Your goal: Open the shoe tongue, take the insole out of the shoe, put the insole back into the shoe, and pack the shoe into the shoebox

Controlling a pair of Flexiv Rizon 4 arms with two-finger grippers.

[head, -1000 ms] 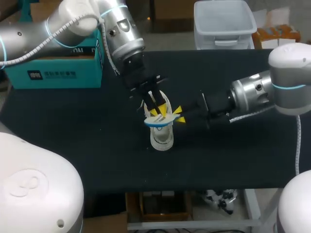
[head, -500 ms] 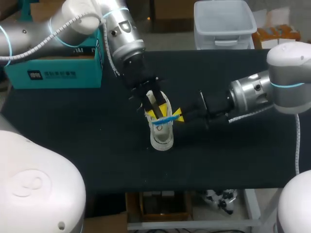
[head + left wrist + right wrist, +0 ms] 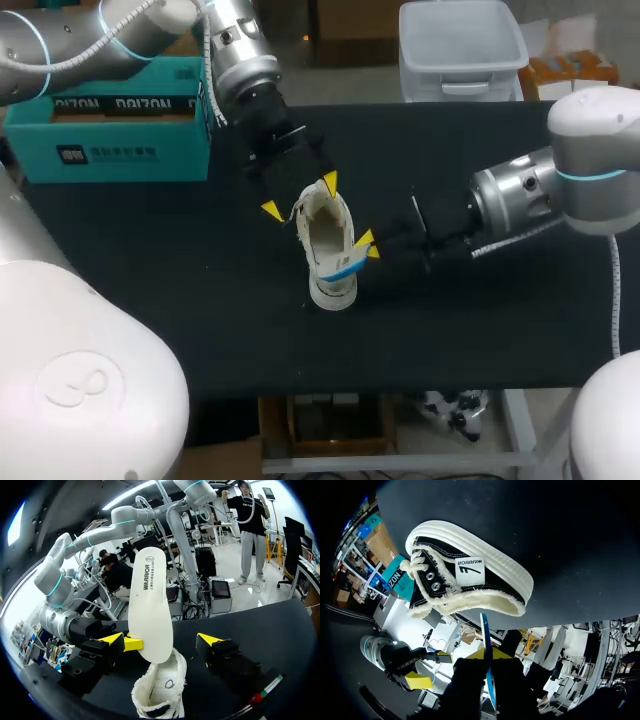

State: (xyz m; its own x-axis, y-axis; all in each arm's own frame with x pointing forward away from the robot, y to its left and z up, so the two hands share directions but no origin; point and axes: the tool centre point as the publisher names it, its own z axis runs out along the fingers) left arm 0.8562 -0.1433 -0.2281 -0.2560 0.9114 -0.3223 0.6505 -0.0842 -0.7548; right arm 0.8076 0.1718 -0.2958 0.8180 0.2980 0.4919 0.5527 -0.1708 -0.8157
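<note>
The shoe (image 3: 322,232), black canvas on a thick white sole, stands on its sole at the middle of the dark worktop (image 3: 180,300), heel toward the upper edge of the frame and toe toward the lower edge. The right arm comes in from the right of the frame, and the right claw (image 3: 368,246) sits just beside the shoe's right flank, its fingers pressed together on the insole (image 3: 345,268), which is white on one face with a blue edge. In the left wrist view the insole (image 3: 150,612) stands nearly upright, its lower end at the shoe's opening (image 3: 160,690); whether it touches the shoe cannot be told. In the right wrist view it shows edge-on (image 3: 487,680) between that claw's fingers. The left claw (image 3: 300,197), reaching from the upper left of the frame, hangs over the heel end with its fingers wide apart and holding nothing. The teal shoebox (image 3: 110,140) stands at the upper left of the frame, well apart from the shoe
</note>
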